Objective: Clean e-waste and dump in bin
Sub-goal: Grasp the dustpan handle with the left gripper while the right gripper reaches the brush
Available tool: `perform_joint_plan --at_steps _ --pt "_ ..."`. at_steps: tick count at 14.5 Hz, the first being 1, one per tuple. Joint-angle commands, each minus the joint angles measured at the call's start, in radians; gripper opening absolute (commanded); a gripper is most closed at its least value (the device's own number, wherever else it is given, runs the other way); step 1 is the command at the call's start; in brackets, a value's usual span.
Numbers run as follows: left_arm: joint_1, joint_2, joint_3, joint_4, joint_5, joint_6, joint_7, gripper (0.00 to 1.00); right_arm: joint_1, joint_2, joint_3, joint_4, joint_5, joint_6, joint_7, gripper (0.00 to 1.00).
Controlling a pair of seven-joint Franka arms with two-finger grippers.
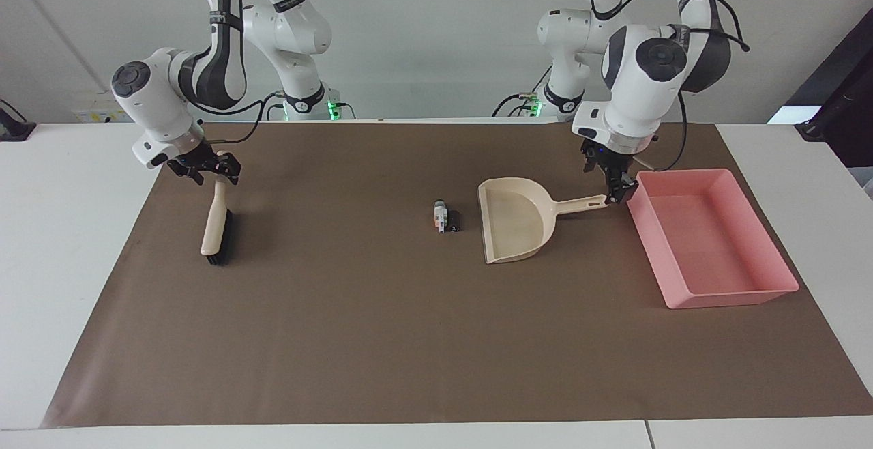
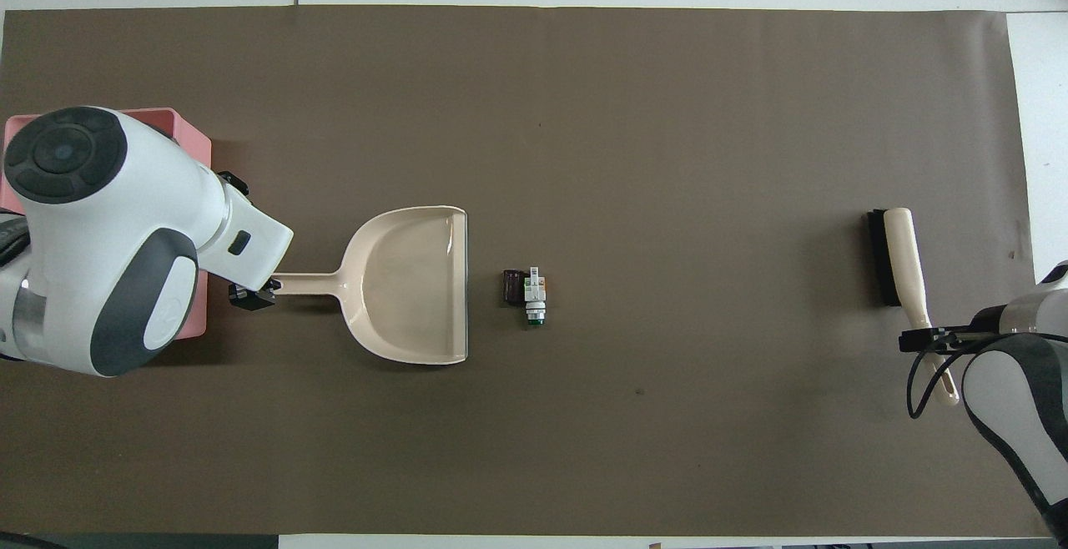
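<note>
no readable writing on any item. one dustpan (image 1: 513, 229); one brush (image 1: 217, 225); one pink bin (image 1: 709, 245) at the left arm's end of the counter (image 1: 382, 340); two e-waste pieces (image 1: 445, 217) just beside the dustpan's mouth. left claw (image 1: 616, 188) at the dustpan handle tip, right claw (image 1: 206, 168) at the brush handle tip; cannot tell either's grip.

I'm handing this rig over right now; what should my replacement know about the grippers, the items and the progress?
Left gripper: at the handle end of the beige plastic dustpan; no grip visible.
Right gripper: at the handle top of the beige brush with black bristles; brush on the mat.
E-waste, a white stubby piece and black cylinder: on the mat beside the dustpan's mouth, unswept.
Pink rectangular plastic bin: toward the left arm's end.
Done: nothing. Left: grasp tools, sweep, dump.
</note>
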Motion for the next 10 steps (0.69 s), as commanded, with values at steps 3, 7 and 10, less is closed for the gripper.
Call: perform_joint_plan --at_steps 3,7,10 --pt "-0.045 -0.039 0.01 -0.207 0.123 0.213 -0.014 0.9 -0.015 -0.017 0.008 -0.022 0.015 0.01 -0.024 0.63" --pt "-0.096 -0.015 0.01 -0.271 0.25 0.264 -0.143 0.88 -0.007 -0.01 0.009 -0.002 0.018 -0.02 -0.005 0.0" --pt "-0.127 0.002 0.01 -0.271 0.253 0.266 -0.174 0.85 0.014 -0.003 0.014 0.068 0.02 -0.117 0.046 0.0"
